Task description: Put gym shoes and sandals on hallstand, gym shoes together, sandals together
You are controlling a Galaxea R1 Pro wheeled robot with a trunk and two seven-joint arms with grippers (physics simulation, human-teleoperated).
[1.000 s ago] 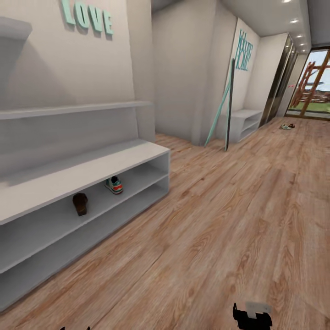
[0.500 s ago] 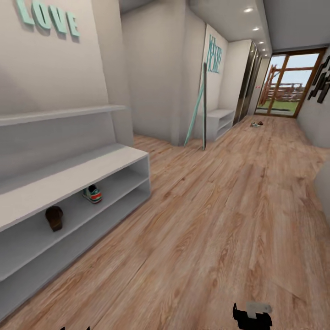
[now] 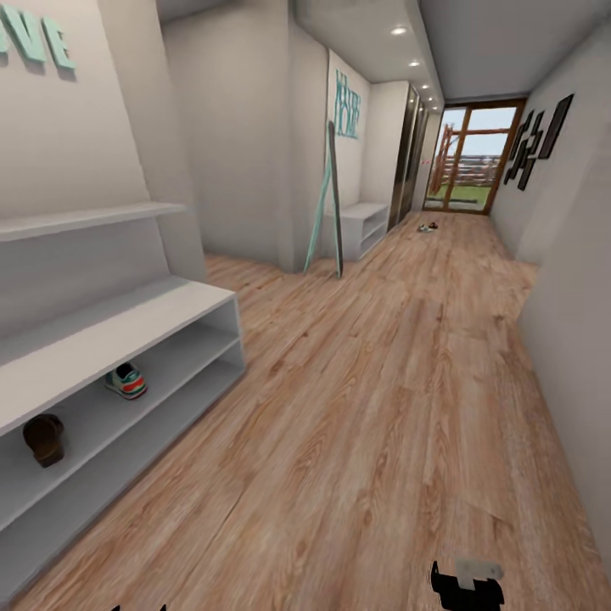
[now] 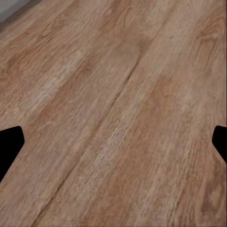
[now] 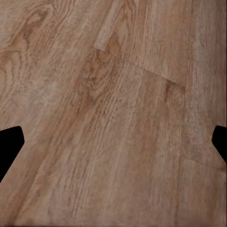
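The grey hallstand stands along the left wall under teal letters. On its middle tier lie one gym shoe, white with a teal-and-orange back, and further left one brown sandal, well apart from each other. Far down the corridor floor lie two small shoes, one pale and one dark, too small to make out. My right gripper shows at the head view's bottom edge. Both wrist views look at bare planks, with the left gripper and right gripper open and holding nothing.
A second grey shelving unit stands further along the left wall, with a long teal-and-dark frame leaning beside it. A white wall closes in on the right. A glazed door ends the corridor.
The head camera has swung to the right, so the hallstand slid towards the left edge and the right wall came into view. The shoes on the rack have not moved.
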